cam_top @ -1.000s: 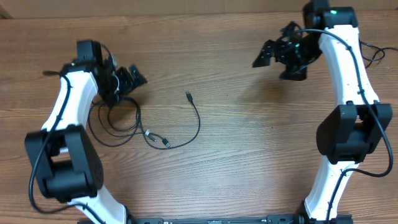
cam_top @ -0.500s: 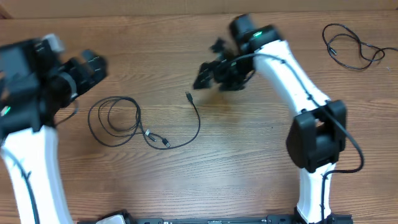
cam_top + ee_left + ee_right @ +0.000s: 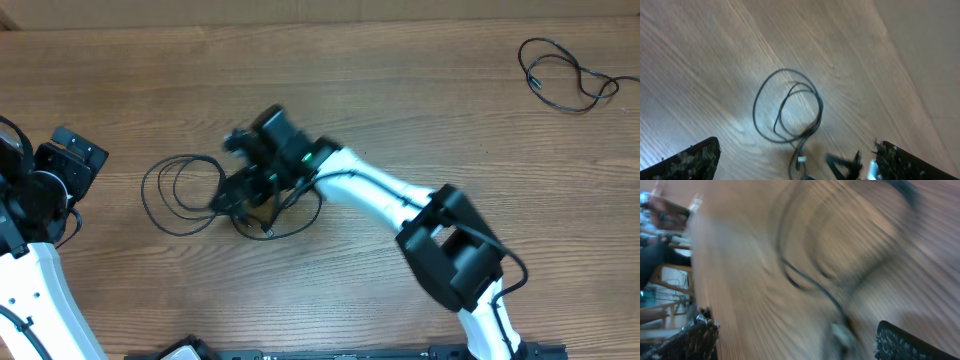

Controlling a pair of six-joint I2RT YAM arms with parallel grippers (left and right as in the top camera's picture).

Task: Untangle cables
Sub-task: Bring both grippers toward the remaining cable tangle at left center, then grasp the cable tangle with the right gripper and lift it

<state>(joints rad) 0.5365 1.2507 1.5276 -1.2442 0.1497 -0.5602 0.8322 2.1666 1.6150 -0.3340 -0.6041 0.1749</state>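
coiled cable (image 3: 185,195) lay left of centre on table (image 3: 420,120); second cable (image 3: 565,78) far right, well apart. right gripper (image 3: 235,168) hung over the coil's right edge, fingers apart. left gripper (image 3: 60,170) at left edge, also spread. risk: closing on two strands would tighten the loops.

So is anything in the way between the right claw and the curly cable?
Nothing visible is. The right gripper hangs open right at the coiled cable's edge, with only bare wooden table around it. The right wrist view is blurry, though.
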